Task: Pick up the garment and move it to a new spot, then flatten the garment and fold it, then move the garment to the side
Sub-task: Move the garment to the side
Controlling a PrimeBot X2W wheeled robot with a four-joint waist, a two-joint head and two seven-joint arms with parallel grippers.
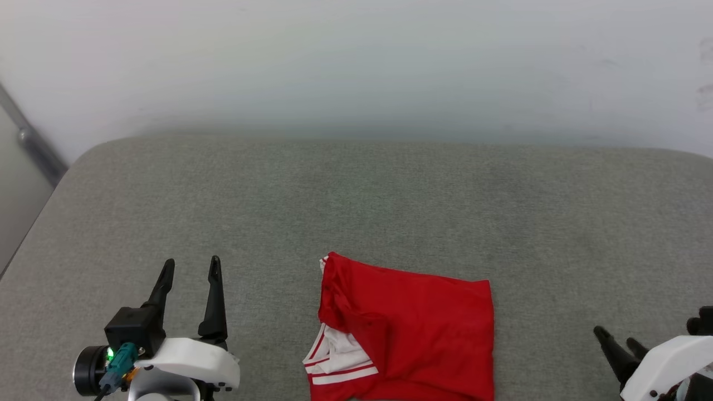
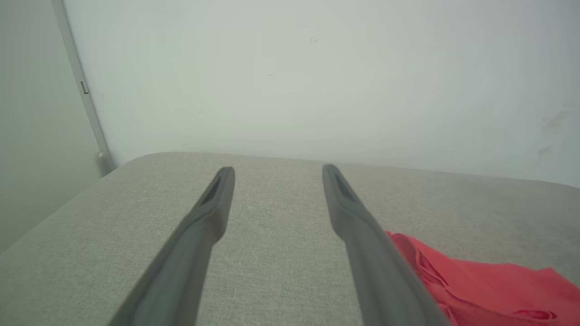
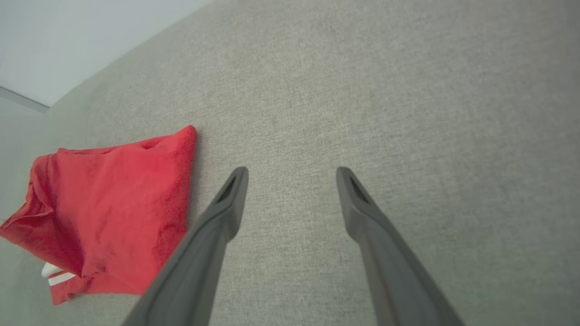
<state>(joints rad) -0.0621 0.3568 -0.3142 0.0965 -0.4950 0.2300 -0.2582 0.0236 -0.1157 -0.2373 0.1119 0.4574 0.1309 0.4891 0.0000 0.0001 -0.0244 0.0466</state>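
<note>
The garment (image 1: 412,328) is a red jersey lying folded into a rough rectangle at the near middle of the grey padded surface, with a white, red-striped panel peeking out at its lower left. It also shows as the garment (image 2: 476,285) at the lower right of the left wrist view and the garment (image 3: 113,213) at the left of the right wrist view. My left gripper (image 1: 191,266) stands open to the garment's left, apart from it, with nothing between its fingers. My right gripper (image 1: 617,336) is open at the lower right, clear of the cloth.
The grey fabric-covered surface (image 1: 356,200) stretches wide, with a rounded far edge against a pale wall (image 1: 356,67). A grey pipe or rail (image 1: 33,145) runs down the wall at the far left corner.
</note>
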